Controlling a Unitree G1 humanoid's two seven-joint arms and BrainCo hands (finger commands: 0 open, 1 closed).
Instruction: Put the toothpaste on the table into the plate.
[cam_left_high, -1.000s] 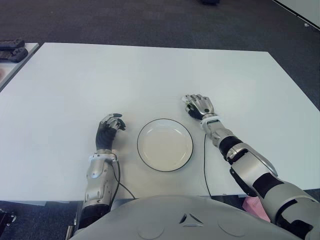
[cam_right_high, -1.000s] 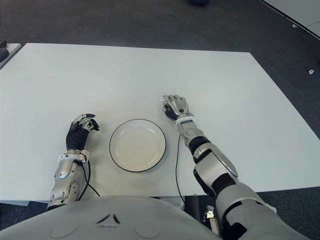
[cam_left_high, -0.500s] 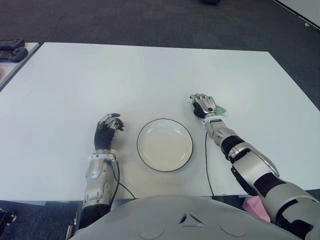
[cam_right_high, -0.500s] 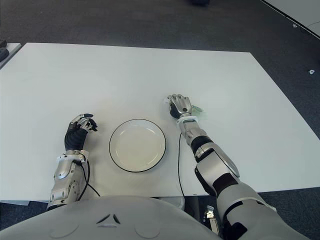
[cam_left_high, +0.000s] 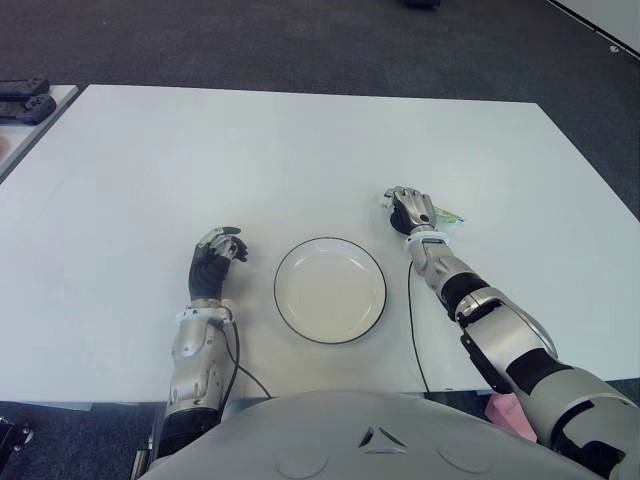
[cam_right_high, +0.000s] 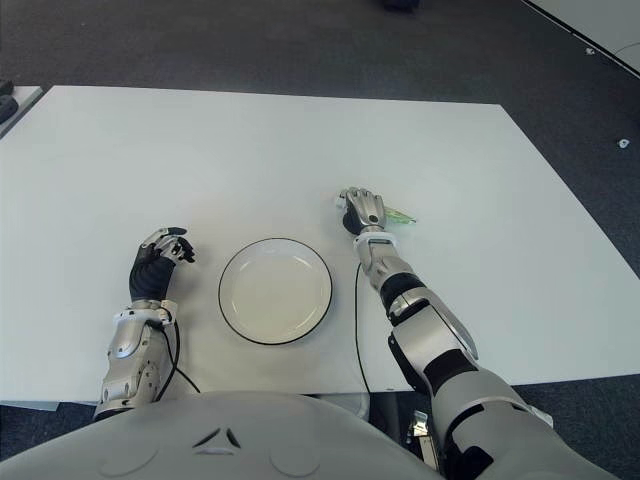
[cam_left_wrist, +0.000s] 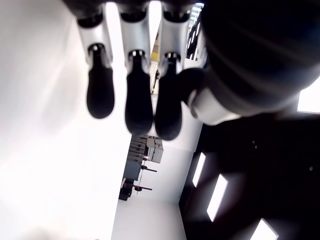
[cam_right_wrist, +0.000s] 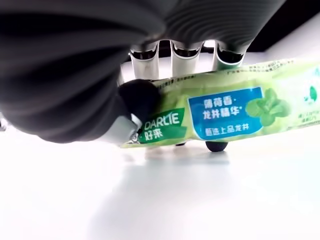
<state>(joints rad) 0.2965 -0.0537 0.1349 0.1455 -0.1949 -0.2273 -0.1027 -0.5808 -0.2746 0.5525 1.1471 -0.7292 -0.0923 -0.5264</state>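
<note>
A green toothpaste tube (cam_right_wrist: 225, 112) is held in my right hand (cam_left_high: 408, 210), thumb on its front and fingers curled behind it. In the eye views its green end (cam_left_high: 447, 215) sticks out to the right of the hand, low over the white table (cam_left_high: 300, 150). The hand is just right of and beyond the white plate with a dark rim (cam_left_high: 330, 289), which holds nothing. My left hand (cam_left_high: 214, 258) shows left of the plate with its fingers curled on nothing.
Dark objects (cam_left_high: 22, 95) lie on a side table at the far left. A black cable (cam_left_high: 410, 320) runs along my right forearm near the table's front edge. Dark carpet surrounds the table.
My right hand has shifted right and turned while closing around the toothpaste, so the tube's green end now shows beside it. The left hand stayed put.
</note>
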